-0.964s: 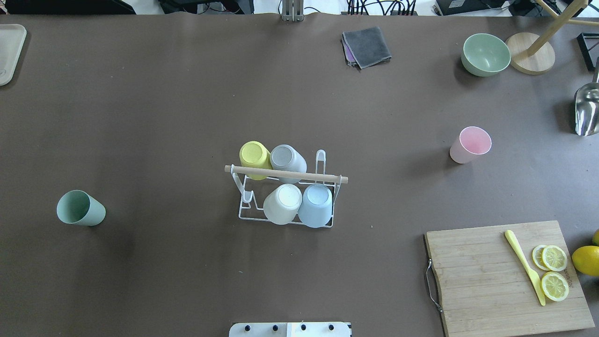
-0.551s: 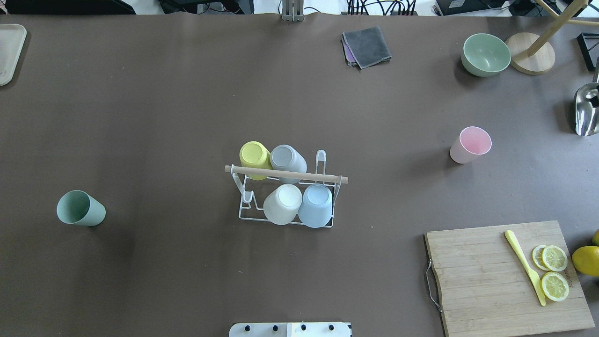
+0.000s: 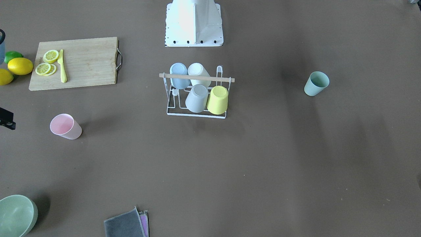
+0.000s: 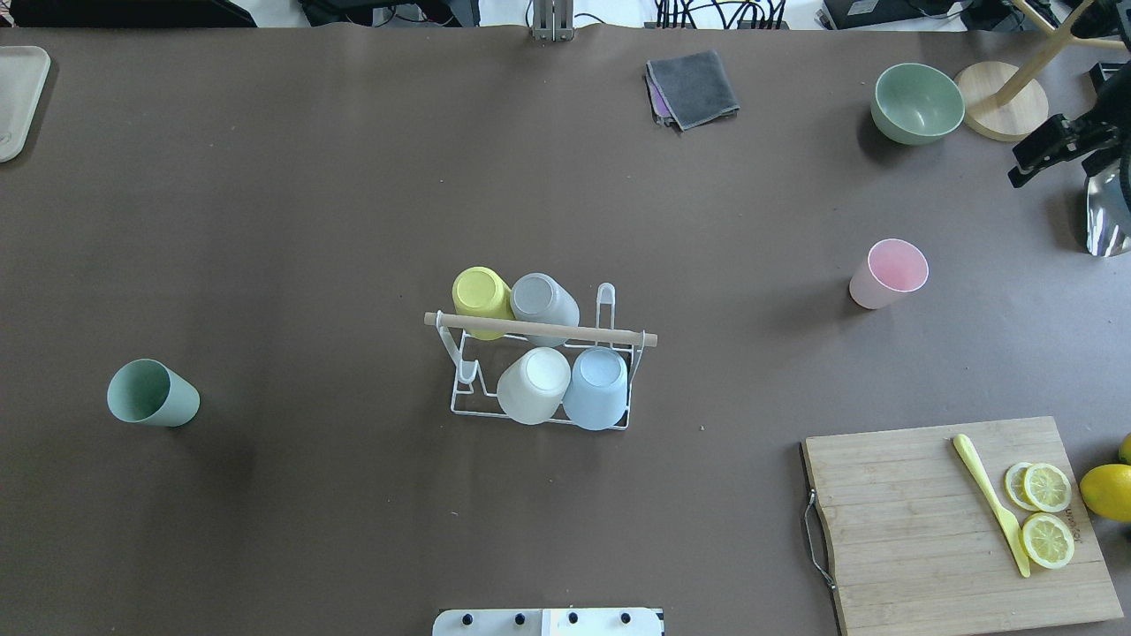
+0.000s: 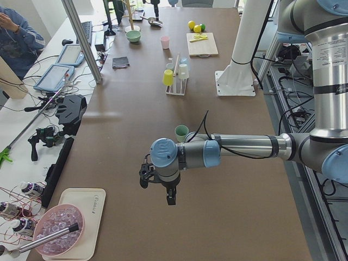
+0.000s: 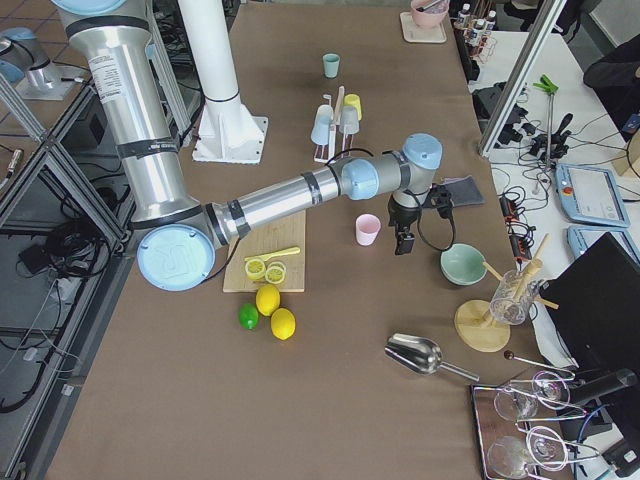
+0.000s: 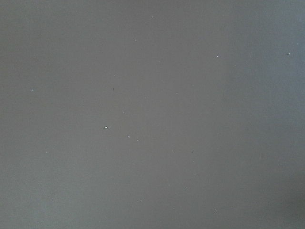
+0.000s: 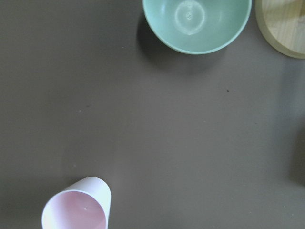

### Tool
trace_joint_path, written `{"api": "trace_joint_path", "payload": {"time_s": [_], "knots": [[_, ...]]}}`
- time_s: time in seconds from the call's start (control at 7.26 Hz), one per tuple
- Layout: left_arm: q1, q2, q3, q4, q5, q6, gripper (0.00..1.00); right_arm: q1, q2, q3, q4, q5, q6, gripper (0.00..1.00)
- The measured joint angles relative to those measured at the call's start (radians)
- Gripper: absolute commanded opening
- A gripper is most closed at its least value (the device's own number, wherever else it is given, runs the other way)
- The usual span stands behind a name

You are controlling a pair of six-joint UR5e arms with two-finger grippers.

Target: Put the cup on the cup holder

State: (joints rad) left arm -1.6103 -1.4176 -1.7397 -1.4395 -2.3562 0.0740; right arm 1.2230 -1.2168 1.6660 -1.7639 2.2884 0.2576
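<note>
The cup holder (image 4: 541, 329), a white wire rack with a wooden rod, stands mid-table. It holds several upside-down cups: yellow, grey, white and light blue. A pink cup (image 4: 888, 274) stands upright to its right and shows in the right wrist view (image 8: 76, 207). A green cup (image 4: 152, 393) stands far left. My right gripper (image 4: 1051, 148) hangs beyond the pink cup near the right edge and holds nothing; I cannot tell its jaws. My left gripper (image 5: 159, 191) hovers past the green cup; it is empty, but I cannot tell its jaws. The left wrist view shows only bare table.
A green bowl (image 4: 917, 102) and a round wooden stand base (image 4: 1001, 100) sit at the back right. A metal scoop (image 4: 1104, 221) lies at the right edge. A cutting board (image 4: 919, 521) with lemon slices and a yellow knife is front right. A grey cloth (image 4: 692, 88) lies at the back.
My right gripper has come into the overhead view at the right edge, above the metal scoop. The cups and the rack have not moved.
</note>
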Motion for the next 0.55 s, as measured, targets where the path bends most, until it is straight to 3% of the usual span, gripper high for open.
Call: {"api": "trace_joint_path", "payload": {"time_s": [0.55], "knots": [[0.020,-0.020,-0.021,0.000,-0.002,0.005,0.98,-0.105,0.149,-0.100,-0.134,0.004,-0.003,1.00]]}}
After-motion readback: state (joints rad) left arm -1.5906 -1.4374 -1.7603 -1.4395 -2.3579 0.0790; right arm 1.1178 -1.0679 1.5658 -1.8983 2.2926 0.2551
